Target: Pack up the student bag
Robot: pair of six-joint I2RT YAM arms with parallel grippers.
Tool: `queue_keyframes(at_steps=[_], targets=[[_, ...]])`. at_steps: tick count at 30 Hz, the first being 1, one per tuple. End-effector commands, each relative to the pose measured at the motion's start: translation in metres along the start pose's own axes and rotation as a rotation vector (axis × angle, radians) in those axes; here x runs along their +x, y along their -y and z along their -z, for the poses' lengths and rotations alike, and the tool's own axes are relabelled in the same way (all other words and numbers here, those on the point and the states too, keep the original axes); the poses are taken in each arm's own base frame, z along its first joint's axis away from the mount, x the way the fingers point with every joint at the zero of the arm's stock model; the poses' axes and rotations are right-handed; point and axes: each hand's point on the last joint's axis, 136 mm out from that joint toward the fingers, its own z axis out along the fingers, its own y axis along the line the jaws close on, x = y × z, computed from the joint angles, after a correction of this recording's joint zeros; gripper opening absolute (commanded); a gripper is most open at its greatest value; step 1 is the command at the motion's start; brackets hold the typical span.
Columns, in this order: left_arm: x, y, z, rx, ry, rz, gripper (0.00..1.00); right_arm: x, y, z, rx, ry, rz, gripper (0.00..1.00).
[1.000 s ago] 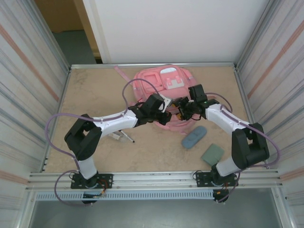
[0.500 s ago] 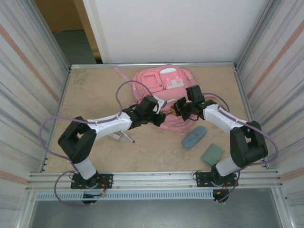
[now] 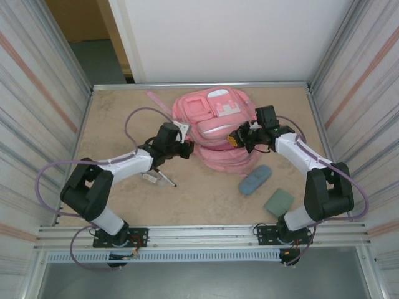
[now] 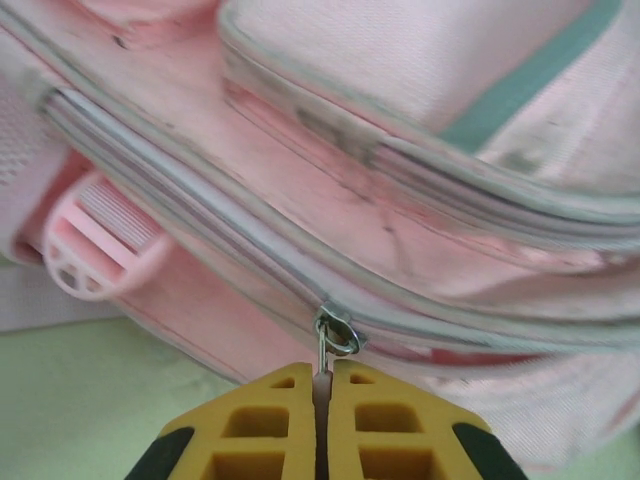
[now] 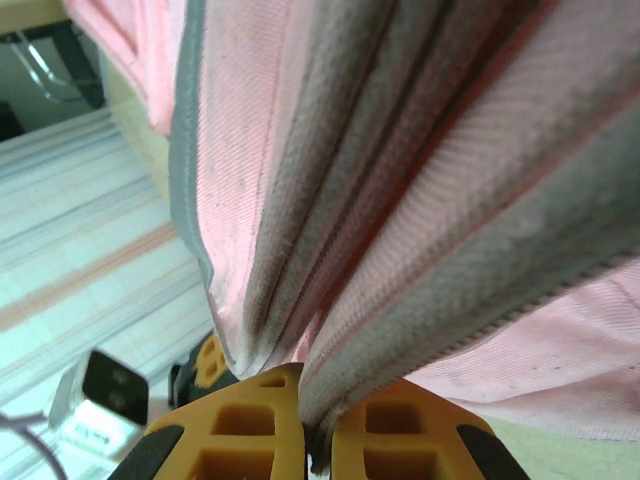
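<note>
Left arm lies low across the tan table (image 3: 118,112), elbow folded and forearm running right. The left pincer (image 3: 186,149) sits at the near-left edge of the large soft pink fabric backpack (image 3: 215,124), which lies flat at the far centre of the table. Right arm is bent at the elbow and reaches in and leftward, with the right pincer (image 3: 235,139) at the backpack's near-right edge. Against a second ago, the left pincer has drawn back to the left; the two pincers were then close together and now stand well apart. The backpack's near side has spread wider, and the right pincer has gone from partly open to closed. The left wrist view adds yellow pads (image 4: 270,420) pressed together on a small metal zip pull (image 4: 335,335), hanging from a grey-white zip line across the pink cloth. The right wrist view adds its pads clamped on a fold of pink cloth with grey trim. From above, a blue-grey oblong pencil case (image 3: 255,179) lies near the backpack's near-right corner, with a green square pad (image 3: 278,202) nearer and to the right of it.
</note>
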Motion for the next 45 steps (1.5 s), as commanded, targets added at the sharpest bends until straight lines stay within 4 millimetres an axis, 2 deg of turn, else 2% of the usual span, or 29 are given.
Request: queue_keyframes(at_steps=[1, 6, 10, 16, 18, 20, 21, 26, 28, 31, 34, 37, 39, 41, 45], targets=[[0.001, -0.054, -0.003, -0.168, -0.004, 0.086, 0.00, 0.010, -0.028, 0.022, -0.075, -0.040, 0.089, 0.03], [0.004, -0.089, -0.017, -0.261, -0.092, 0.181, 0.00, 0.022, -0.035, 0.020, -0.091, -0.085, 0.146, 0.03], [0.000, -0.102, -0.021, -0.329, -0.120, 0.184, 0.00, 0.032, -0.040, 0.021, -0.094, -0.113, 0.180, 0.03], [-0.009, -0.107, -0.019, -0.352, -0.095, 0.173, 0.00, 0.031, -0.038, 0.016, -0.080, -0.109, 0.187, 0.04], [-0.009, -0.114, -0.012, -0.390, -0.096, 0.188, 0.11, 0.032, -0.039, 0.012, -0.079, -0.112, 0.189, 0.04], [-0.011, -0.117, -0.001, -0.399, -0.112, 0.249, 0.36, 0.033, -0.042, 0.008, -0.080, -0.114, 0.194, 0.05], [-0.015, -0.114, 0.004, -0.373, -0.115, 0.280, 0.43, 0.034, -0.045, 0.007, -0.081, -0.117, 0.202, 0.06], [-0.049, -0.077, 0.037, -0.215, -0.022, 0.315, 0.58, 0.039, -0.061, -0.005, -0.103, -0.119, 0.254, 0.11], [-0.062, -0.060, 0.053, -0.136, 0.036, 0.280, 0.64, 0.040, -0.068, -0.010, -0.119, -0.112, 0.274, 0.11], [-0.082, -0.013, 0.079, 0.114, 0.186, 0.164, 0.80, 0.043, -0.081, -0.013, -0.146, -0.103, 0.330, 0.11], [-0.089, 0.007, 0.102, 0.205, 0.267, 0.097, 0.99, 0.040, -0.089, -0.012, -0.155, -0.062, 0.366, 0.10], [-0.091, 0.011, 0.111, 0.181, 0.303, 0.040, 0.99, 0.038, -0.097, -0.012, -0.185, -0.050, 0.382, 0.10], [-0.094, 0.020, 0.113, 0.201, 0.317, 0.022, 0.99, 0.040, -0.098, -0.015, -0.185, -0.061, 0.384, 0.10], [-0.101, 0.031, 0.120, 0.248, 0.312, 0.031, 0.99, 0.039, -0.089, -0.019, -0.162, -0.061, 0.374, 0.11], [-0.098, 0.028, 0.118, 0.221, 0.266, 0.025, 0.99, 0.041, -0.062, -0.032, -0.105, -0.080, 0.351, 0.14]])
